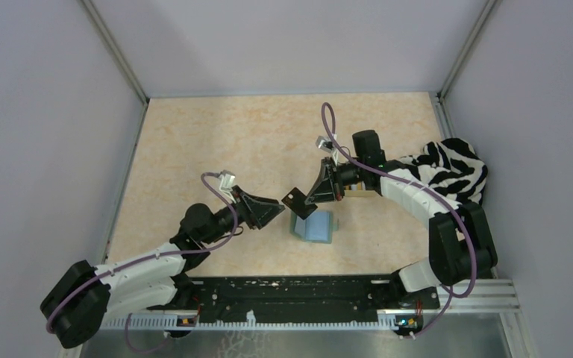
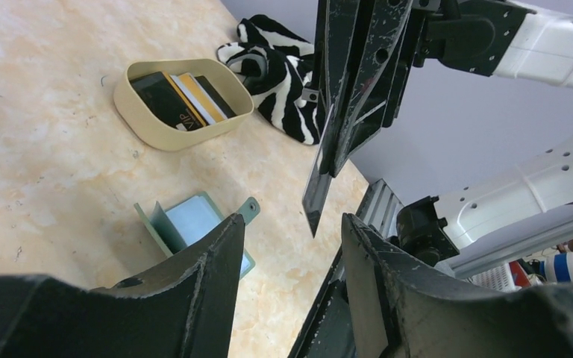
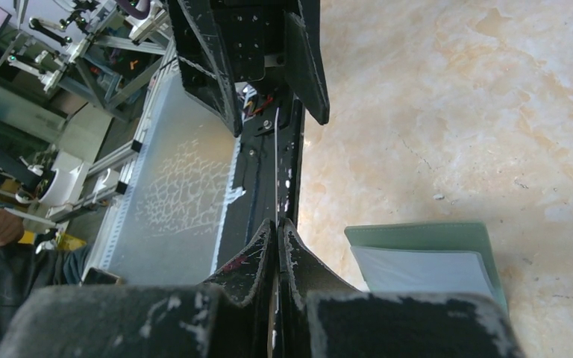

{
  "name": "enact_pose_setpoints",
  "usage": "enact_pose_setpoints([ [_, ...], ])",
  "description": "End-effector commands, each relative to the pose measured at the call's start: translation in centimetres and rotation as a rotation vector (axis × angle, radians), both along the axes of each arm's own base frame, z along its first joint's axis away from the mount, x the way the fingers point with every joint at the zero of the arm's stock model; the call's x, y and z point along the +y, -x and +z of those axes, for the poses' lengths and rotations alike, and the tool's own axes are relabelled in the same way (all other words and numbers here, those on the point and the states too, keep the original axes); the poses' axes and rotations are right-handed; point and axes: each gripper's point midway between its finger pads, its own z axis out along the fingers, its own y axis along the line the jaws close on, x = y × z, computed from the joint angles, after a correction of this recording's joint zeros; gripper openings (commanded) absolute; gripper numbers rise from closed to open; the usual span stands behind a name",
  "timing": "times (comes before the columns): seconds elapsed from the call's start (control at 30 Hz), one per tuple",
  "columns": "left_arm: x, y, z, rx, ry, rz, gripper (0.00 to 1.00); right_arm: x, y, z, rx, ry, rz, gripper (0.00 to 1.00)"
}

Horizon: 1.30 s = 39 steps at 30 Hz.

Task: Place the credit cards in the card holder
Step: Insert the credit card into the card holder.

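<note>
Top external view: the pale grey-green folding card holder (image 1: 315, 226) lies open on the tan bench (image 1: 216, 142). Just above, the right jaws pinch a black credit card (image 1: 295, 199); the left jaws stand open nearby. A zebra-striped cloth (image 1: 455, 171) lies far right.

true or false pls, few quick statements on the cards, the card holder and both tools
1. The right tool is shut on a black card. True.
2. The card holder is folded shut. False: it lies open.
3. The tan tray is empty. False: black and yellow cards lie in it.
4. The left tool is open and holds nothing. True.
</note>
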Motion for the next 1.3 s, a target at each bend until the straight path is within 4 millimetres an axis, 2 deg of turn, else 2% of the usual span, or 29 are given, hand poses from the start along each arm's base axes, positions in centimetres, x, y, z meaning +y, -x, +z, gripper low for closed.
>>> enact_pose_setpoints([
  [0.0, -0.2, 0.3, 0.4, -0.031, -0.01, -0.03, 0.56, 0.5, 0.3, 1.8, -0.072, -0.053, 0.05, 0.0],
  [0.17, -1.1, 0.8, 1.2, -0.051, 0.014, -0.085, 0.46, 1.0, 0.9, 1.5, -0.061, -0.052, 0.076, 0.0],
  [0.5, -2.1, 1.2, 2.0, -0.076, 0.042, -0.147, 0.34, 1.6, 1.4, 0.7, -0.062, -0.035, 0.098, 0.0],
  [0.67, -2.1, 1.3, 1.9, -0.074, 0.039, -0.149, 0.2, 1.7, 1.6, 0.4, -0.065, -0.022, 0.107, 0.0],
  [0.8, -2.1, 1.3, 1.8, -0.074, 0.033, -0.15, 0.0, 1.8, 1.6, 0.4, -0.069, -0.019, 0.108, 0.0],
  [1.2, -1.8, 1.6, 1.4, -0.078, 0.024, -0.153, 0.0, 1.8, 1.4, 0.1, -0.083, -0.005, 0.096, 0.0],
  [1.27, -1.8, 1.6, 1.3, -0.076, 0.023, -0.152, 0.0, 1.8, 1.4, 0.1, -0.084, -0.003, 0.094, 0.04],
])
